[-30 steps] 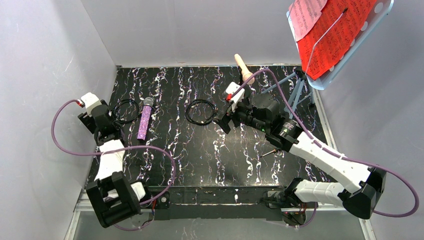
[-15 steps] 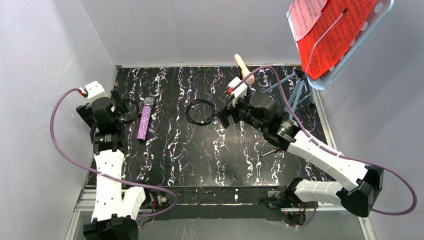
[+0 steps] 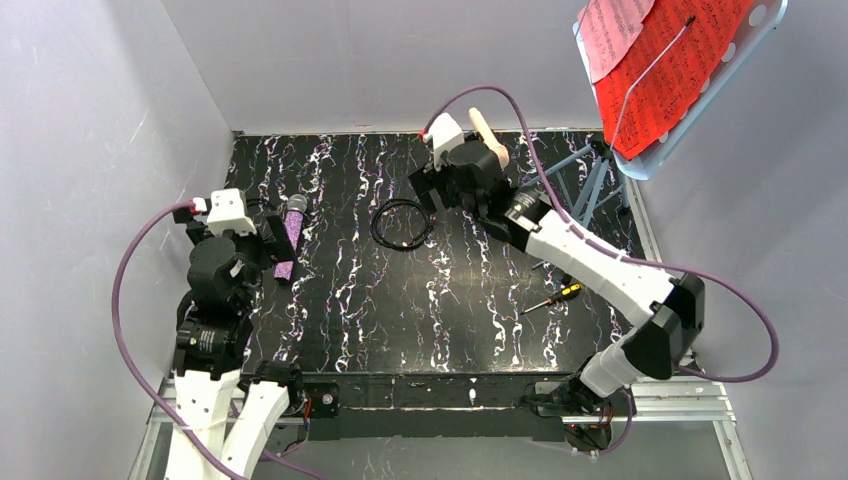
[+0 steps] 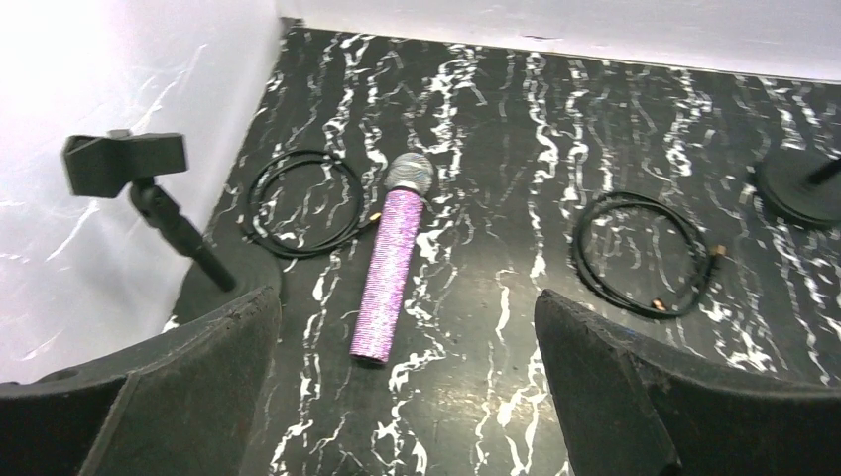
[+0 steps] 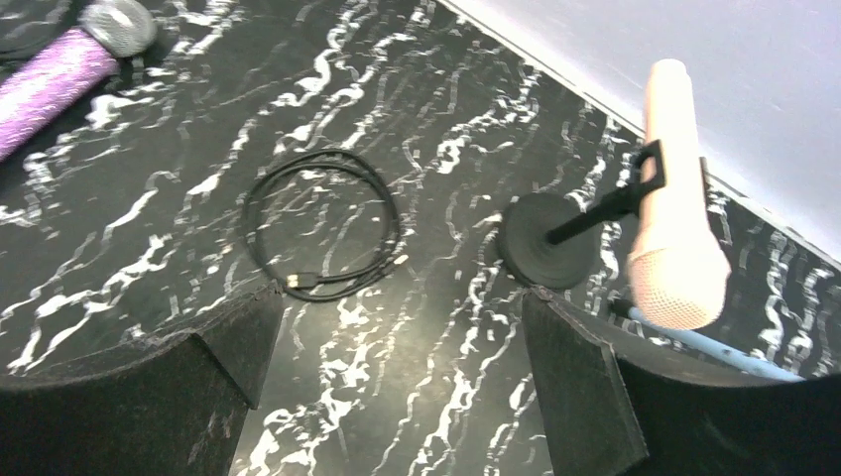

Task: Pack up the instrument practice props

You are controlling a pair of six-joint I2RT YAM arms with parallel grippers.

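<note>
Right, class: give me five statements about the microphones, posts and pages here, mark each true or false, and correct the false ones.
1. The purple glitter microphone lies flat on the table. True.
2. The cream microphone lies flat on the table too. False: it sits tilted in the clip of a black post.
3. The left end effector is shut on the purple microphone. False: it is open and touches nothing.
4. The red pages and pink pages rest on the music stand. True.
5. The post by the left wall has an empty clip. True.
</note>
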